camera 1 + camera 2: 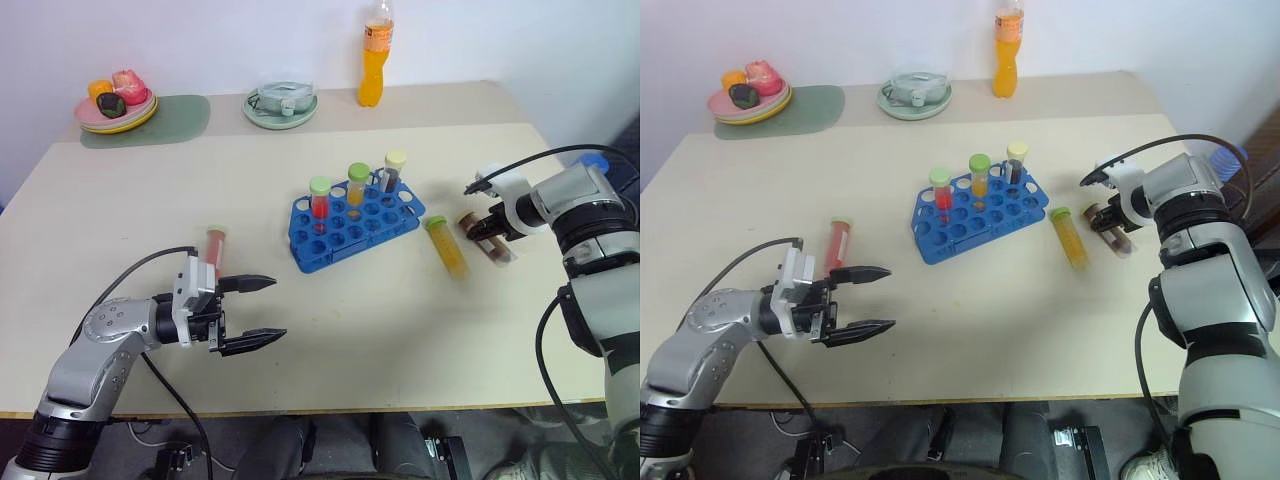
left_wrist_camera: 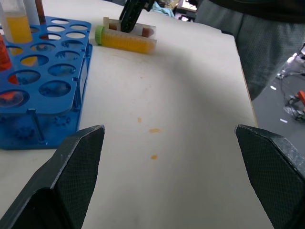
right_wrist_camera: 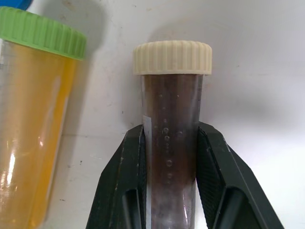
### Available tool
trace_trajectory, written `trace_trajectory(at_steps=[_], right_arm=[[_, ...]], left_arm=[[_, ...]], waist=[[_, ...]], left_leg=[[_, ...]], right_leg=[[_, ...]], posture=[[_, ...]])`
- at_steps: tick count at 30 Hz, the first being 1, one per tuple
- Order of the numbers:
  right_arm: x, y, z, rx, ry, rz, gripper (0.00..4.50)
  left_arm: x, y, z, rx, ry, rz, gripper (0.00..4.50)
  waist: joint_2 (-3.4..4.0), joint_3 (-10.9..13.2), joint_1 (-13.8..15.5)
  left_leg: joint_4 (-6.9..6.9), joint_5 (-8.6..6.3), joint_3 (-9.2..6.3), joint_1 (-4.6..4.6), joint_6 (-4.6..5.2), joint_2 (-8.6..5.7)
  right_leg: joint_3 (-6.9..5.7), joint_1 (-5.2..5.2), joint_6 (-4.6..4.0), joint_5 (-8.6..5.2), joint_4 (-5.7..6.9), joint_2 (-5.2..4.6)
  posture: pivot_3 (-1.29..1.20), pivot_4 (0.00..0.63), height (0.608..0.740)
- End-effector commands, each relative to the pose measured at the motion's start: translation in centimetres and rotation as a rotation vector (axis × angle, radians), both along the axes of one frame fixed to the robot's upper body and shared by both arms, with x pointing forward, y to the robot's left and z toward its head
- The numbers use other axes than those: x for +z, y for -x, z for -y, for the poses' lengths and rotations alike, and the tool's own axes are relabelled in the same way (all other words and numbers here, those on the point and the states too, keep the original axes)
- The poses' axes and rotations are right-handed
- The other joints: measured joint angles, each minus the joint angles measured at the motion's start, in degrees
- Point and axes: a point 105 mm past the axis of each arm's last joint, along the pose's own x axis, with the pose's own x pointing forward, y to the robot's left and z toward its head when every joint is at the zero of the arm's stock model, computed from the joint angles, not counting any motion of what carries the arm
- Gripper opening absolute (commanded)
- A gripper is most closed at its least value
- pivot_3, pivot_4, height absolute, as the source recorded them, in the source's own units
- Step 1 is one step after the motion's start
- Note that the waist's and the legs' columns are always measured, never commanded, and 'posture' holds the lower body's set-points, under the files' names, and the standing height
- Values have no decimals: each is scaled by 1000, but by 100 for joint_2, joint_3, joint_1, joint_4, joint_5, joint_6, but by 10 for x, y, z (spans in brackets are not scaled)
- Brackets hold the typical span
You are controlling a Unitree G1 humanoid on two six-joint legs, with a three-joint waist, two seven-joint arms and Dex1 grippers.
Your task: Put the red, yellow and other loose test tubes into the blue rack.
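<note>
Brown-filled tube lies flat near the desk's right edge, its long axis running between the right gripper's jaws, clamped across it, while the left gripper's jaws gape apart.

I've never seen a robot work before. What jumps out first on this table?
In the middle of the pale table stands a bright blue plastic rack with three capped tubes upright in it. To its right, the right gripper has its black fingers shut on a lying tube of dark brown liquid with a cream cap, beside a green-capped tube of yellow liquid. The left gripper hovers open near a lying red tube.
</note>
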Motion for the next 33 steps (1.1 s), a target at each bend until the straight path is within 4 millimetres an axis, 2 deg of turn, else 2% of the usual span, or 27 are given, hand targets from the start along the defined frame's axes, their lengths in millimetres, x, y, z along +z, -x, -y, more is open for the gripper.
trace_trajectory(at_steps=[1, 4, 6, 9, 13, 15, 17, 19, 23, 33], right_arm=[[55, -8, 3, 53, -31, 185, 786], [92, -3, -20, 132, -214, 309, 786], [121, 3, -45, 232, -316, 481, 786], [131, 19, -74, 346, -377, 687, 786], [117, 17, -82, 237, -336, 997, 786], [103, 23, -94, 257, -328, 1117, 786], [83, 33, -117, 325, -384, 1192, 786], [66, 40, -133, 338, -483, 1229, 786], [49, 41, -137, 271, -545, 1299, 786], [42, 27, -143, 218, -584, 1358, 786]], left_arm=[[9, 0, -1, 13, 3, 35, 4500], [9, -1, -2, 16, -2, 36, 4500], [9, -3, 1, 13, 7, 41, 4500], [10, -8, 4, 7, 6, 52, 4500], [9, -14, 5, 1, -9, 66, 4500], [8, -18, 6, -1, -23, 80, 4500], [11, -23, 7, 5, -2, 84, 4500], [12, -28, 7, 11, 4, 92, 4500], [14, -35, 8, 32, 31, 102, 4500], [20, -49, 16, 113, 101, 152, 4500]], waist=[[16, 10, 19], [26, 15, 16], [27, 16, -4], [19, 12, 21], [15, 9, 25], [16, 9, 35], [16, 9, 29], [16, 9, -6], [17, 9, -153], [17, 9, -270]], left_leg=[[1, 0, 1, -1, 0, 0], [-1, 0, 3, -10, -1, 5], [-7, -2, 11, -20, -4, 16], [6, -18, 13, -32, -28, 58], [14, -18, 22, -36, -36, 76], [20, -15, 31, -36, -39, 75], [20, -13, 32, -35, -40, 75], [22, -13, 34, -33, -41, 76], [18, -10, 33, -23, -46, 81], [-6, -11, 33, 34, -46, 89]], right_leg=[[2, -1, 0, 1, 0, 1], [4, -13, 2, 2, 1, 6], [11, -28, 3, 3, 0, 16], [10, -38, -2, 7, -4, 53], [8, -46, -15, 16, 5, 58], [11, -45, -18, 31, 3, 65], [11, -45, -17, 35, 2, 67], [11, -45, -16, 36, 4, 71], [13, -44, -19, 38, 10, 78], [13, -1, -21, 38, -1, 86]], posture=[[0, 150, 740], [0, 150, 740], [0, 150, 740], [0, 150, 740], [0, 150, 740], [0, 150, 740], [0, 150, 740], [0, 150, 740], [0, 150, 740], [0, 150, 740]])
